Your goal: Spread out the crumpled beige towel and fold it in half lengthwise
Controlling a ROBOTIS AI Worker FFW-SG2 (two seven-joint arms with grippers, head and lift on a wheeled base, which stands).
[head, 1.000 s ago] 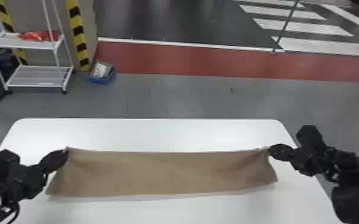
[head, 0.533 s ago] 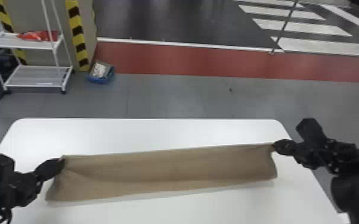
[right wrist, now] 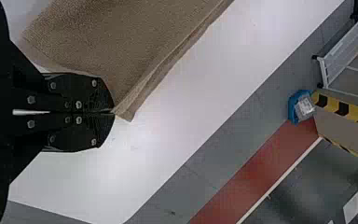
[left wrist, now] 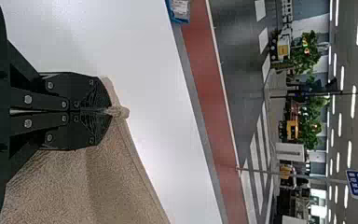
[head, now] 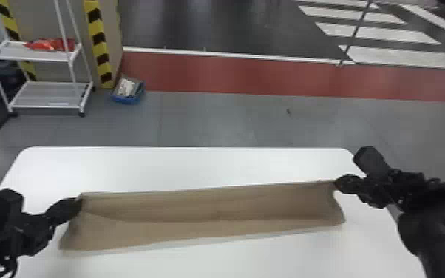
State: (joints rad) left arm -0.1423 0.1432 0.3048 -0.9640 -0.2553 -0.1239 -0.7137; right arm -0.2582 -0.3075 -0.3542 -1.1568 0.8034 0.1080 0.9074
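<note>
Beige towel [head: 210, 214] drawn out as a long strip over the white surface [head: 196, 166], held by its far corners between the two tools. Left tool [head: 76, 206] at the strip's left end: in its wrist view the flat fingers [left wrist: 81, 130] are brought together, tips meeting, a small bunched knob of cloth poking past them. Right tool [head: 337, 182] at the other end: fingers [right wrist: 84, 133] likewise closed at the tips, pinching a corner, a little flap sticking out beyond. Head view: held edge nearly straight, shallow crease lengthwise below it.
</note>
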